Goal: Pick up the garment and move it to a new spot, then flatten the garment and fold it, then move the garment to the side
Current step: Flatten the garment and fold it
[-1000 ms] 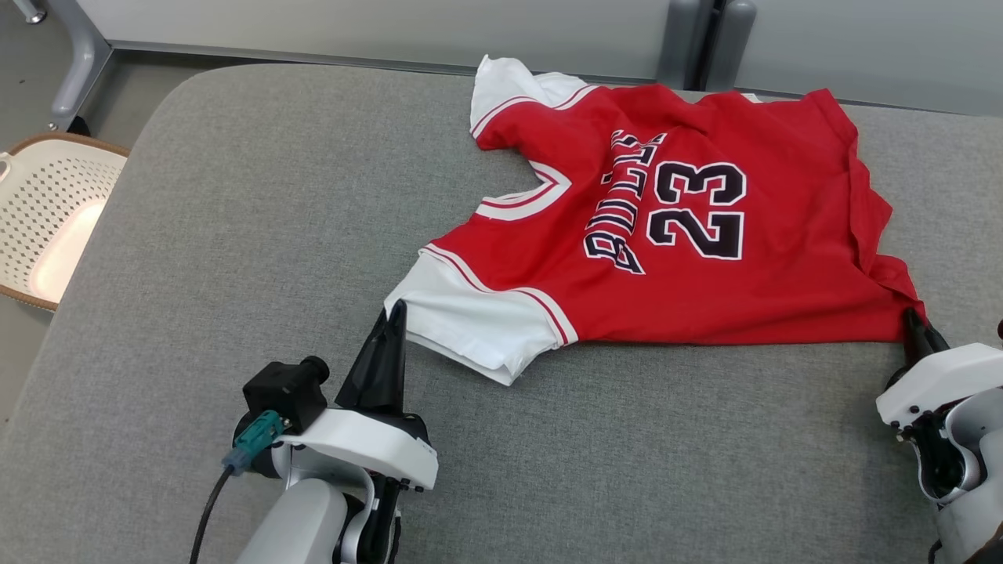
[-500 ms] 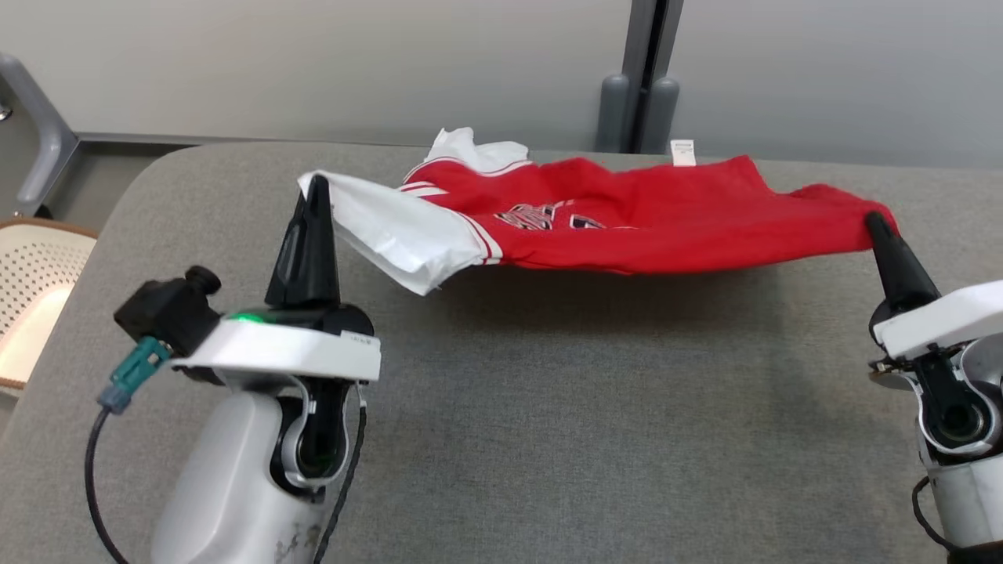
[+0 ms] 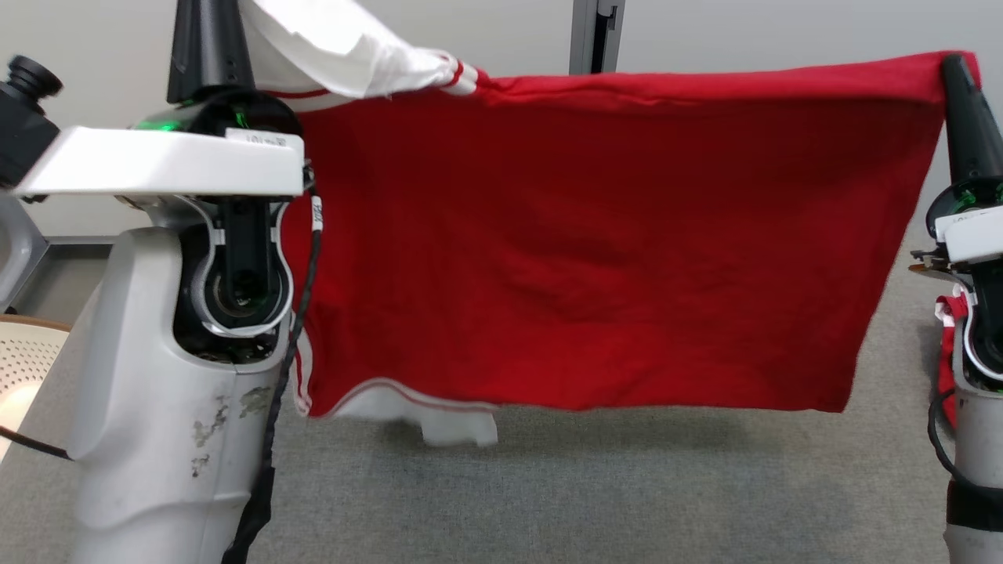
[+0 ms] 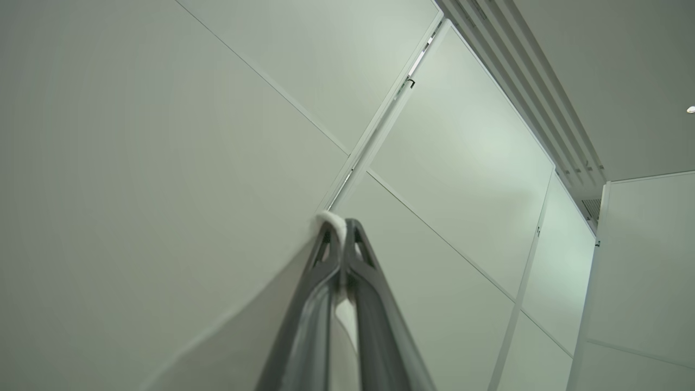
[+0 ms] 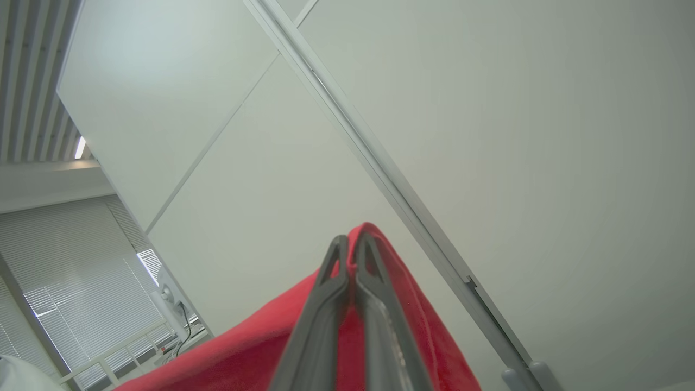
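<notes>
Raised now, garment [image 3: 595, 258] hangs between left pincer [image 4: 340, 229] and right pincer [image 3: 953, 69], both gripping it

Matt red cloth garment [image 3: 595, 251]; rough grey fabric table [image 3: 627, 501].

The head camera faced forward, close behind the hanging shirt [image 3: 595, 258]. Both wrist cameras aimed upward at wall panels [image 4: 163, 136], sharing the shirt's top corners.

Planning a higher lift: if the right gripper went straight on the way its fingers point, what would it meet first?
Probably nothing near. Past the right gripper, shut on the red jersey, the way looks free up to the pale wall panel beside a metal seam strip; its distance is unclear.
</notes>
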